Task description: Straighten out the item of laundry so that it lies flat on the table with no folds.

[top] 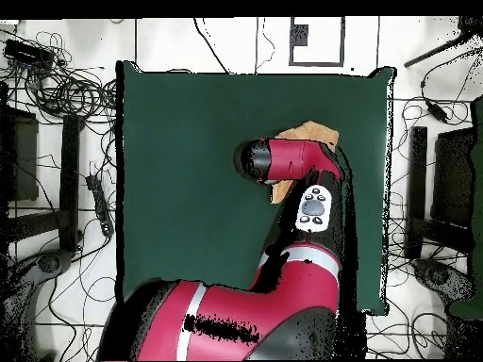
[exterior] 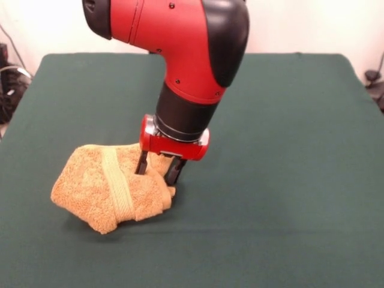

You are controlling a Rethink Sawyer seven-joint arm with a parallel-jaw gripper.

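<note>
The item of laundry (exterior: 84, 183), an orange-tan terry towel, lies bunched and folded at the front left of the green table (exterior: 288, 150). A paler woven band (exterior: 118, 187) runs across its folded top. My gripper (exterior: 159, 168) has come down onto the towel's right edge. It is open, with the two black fingers (exterior: 142, 162) set apart and a ridge of cloth between them. In the overhead view the arm covers the gripper. Only the towel's corners (top: 309, 130) stick out from under the arm, near the table's (top: 179, 141) right side.
The red and black arm (exterior: 192, 66) leans over the table's middle. Cables and stands (top: 66, 104) crowd the floor around the table in the overhead view. Green cloth stretches wide to the right of the towel in the front view.
</note>
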